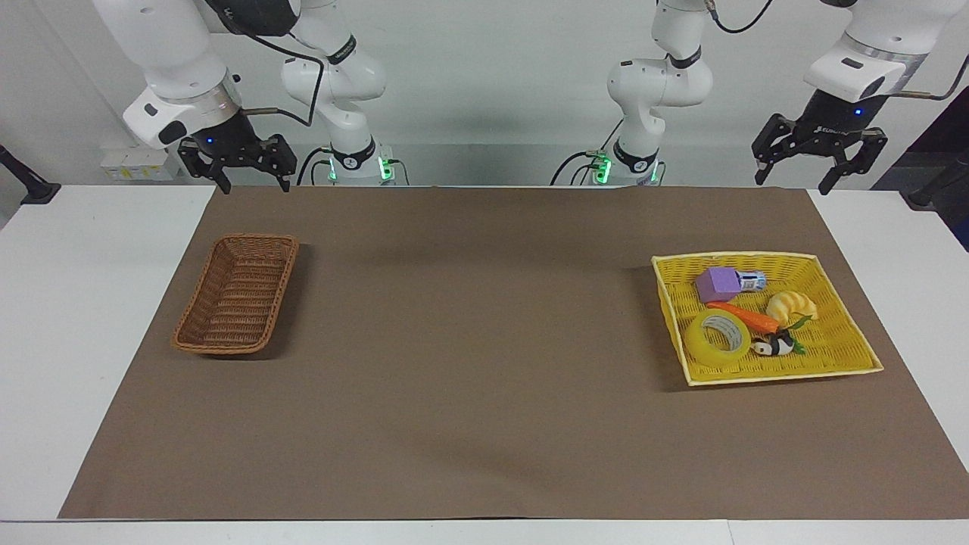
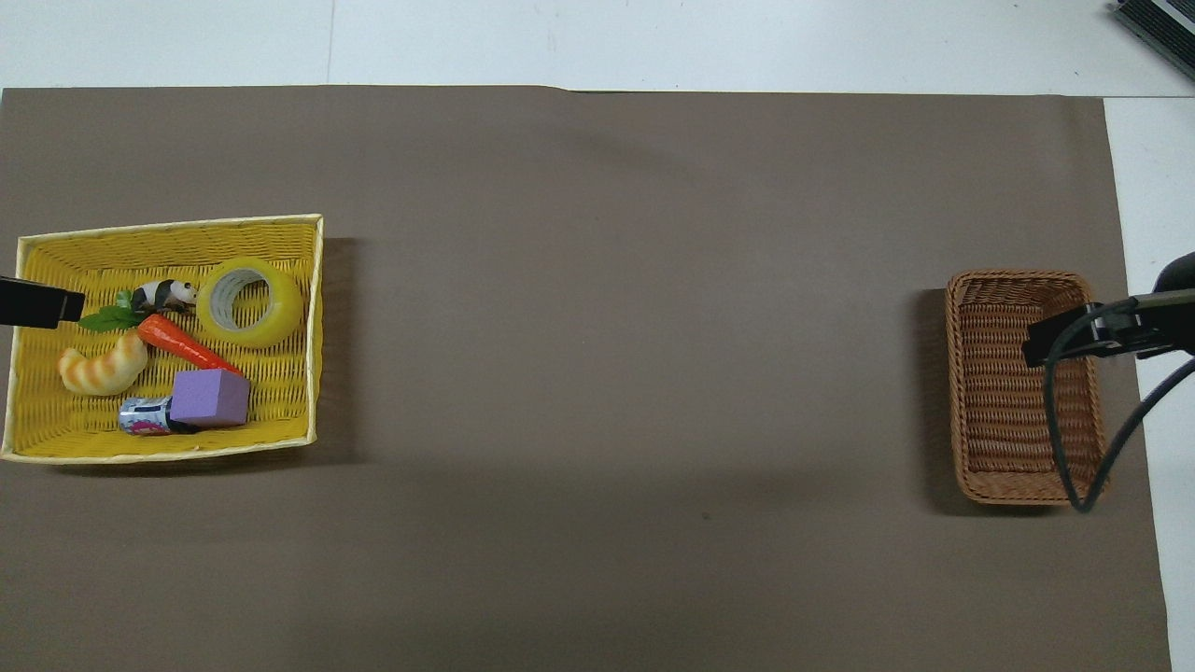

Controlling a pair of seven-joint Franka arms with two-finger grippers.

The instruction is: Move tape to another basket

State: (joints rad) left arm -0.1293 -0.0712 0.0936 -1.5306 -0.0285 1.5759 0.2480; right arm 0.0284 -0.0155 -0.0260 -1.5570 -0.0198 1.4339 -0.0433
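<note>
The tape (image 1: 718, 337) (image 2: 249, 301), a wide yellow roll with a grey-white core, lies in the flat yellow basket (image 1: 833, 356) (image 2: 56, 261) at the left arm's end of the table, in the corner farthest from the robots. The brown wicker basket (image 1: 237, 295) (image 2: 994, 392) stands empty at the right arm's end. My left gripper (image 1: 792, 184) hangs open in the air high above the yellow basket. My right gripper (image 1: 255, 185) waits open high above the brown basket.
Sharing the yellow basket with the tape are a purple block (image 1: 718, 284), a small can (image 1: 752, 281), a croissant toy (image 1: 791, 306), a carrot (image 1: 742, 316) and a panda figure (image 1: 774, 347). A brown mat (image 1: 484, 378) covers the table between the baskets.
</note>
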